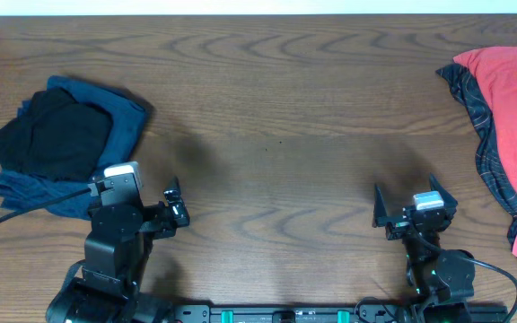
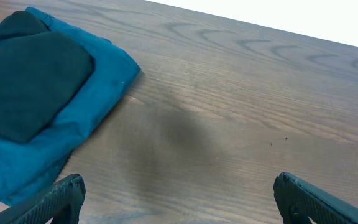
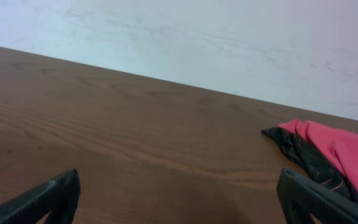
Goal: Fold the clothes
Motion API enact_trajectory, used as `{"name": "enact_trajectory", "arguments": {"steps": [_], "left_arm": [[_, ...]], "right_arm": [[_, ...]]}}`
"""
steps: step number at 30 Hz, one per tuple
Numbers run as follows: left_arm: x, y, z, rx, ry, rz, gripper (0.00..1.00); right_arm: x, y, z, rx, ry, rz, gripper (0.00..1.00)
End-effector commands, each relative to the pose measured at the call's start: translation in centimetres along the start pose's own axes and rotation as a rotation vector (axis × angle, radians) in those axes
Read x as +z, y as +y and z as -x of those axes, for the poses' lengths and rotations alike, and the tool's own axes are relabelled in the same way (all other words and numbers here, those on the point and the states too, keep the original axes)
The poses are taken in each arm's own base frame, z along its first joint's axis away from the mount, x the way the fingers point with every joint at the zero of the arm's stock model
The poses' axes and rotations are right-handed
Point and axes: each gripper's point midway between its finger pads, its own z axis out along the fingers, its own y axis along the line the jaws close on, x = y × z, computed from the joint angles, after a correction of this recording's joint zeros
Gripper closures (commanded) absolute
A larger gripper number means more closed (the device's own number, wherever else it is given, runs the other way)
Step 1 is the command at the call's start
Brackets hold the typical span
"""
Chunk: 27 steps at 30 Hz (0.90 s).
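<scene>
Lying heaped at the left of the tabletop (image 1: pixel 276 135), black garment (image 1: pixel 52 139) on top of blue garment (image 1: pixel 128 121). Hanging just beside that heap, left claw (image 2: pixel 178 202) spread wide apart, gripping nothing. Hanging well to its right, right claw (image 3: pixel 179 199) likewise spread, empty. Sprawling at the far right edge, red garment (image 1: pixel 514 90) draping over dark plaid garment (image 1: pixel 485 121).

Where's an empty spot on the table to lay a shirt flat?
The wide middle of the table is bare, between the blue-and-black pile at the left and the red and plaid clothes at the right. Those two ends are crowded.
</scene>
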Motion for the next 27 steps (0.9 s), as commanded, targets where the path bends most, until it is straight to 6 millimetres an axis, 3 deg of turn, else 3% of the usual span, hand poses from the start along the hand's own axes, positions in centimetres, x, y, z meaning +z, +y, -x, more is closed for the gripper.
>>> {"name": "enact_trajectory", "arguments": {"steps": [1, 17, 27], "left_arm": [[0.1, 0.1, 0.0, 0.004, -0.002, 0.006, 0.02], [0.1, 0.7, -0.5, 0.006, 0.016, 0.031, 0.02], [2.3, 4.3, -5.7, -0.094, 0.147, 0.123, 0.02]], "right_arm": [[0.0, -0.1, 0.0, -0.016, -0.002, 0.0, 0.01], [0.0, -0.1, 0.0, -0.016, -0.002, 0.0, 0.01], [0.0, -0.1, 0.0, -0.016, -0.002, 0.0, 0.01]]}}
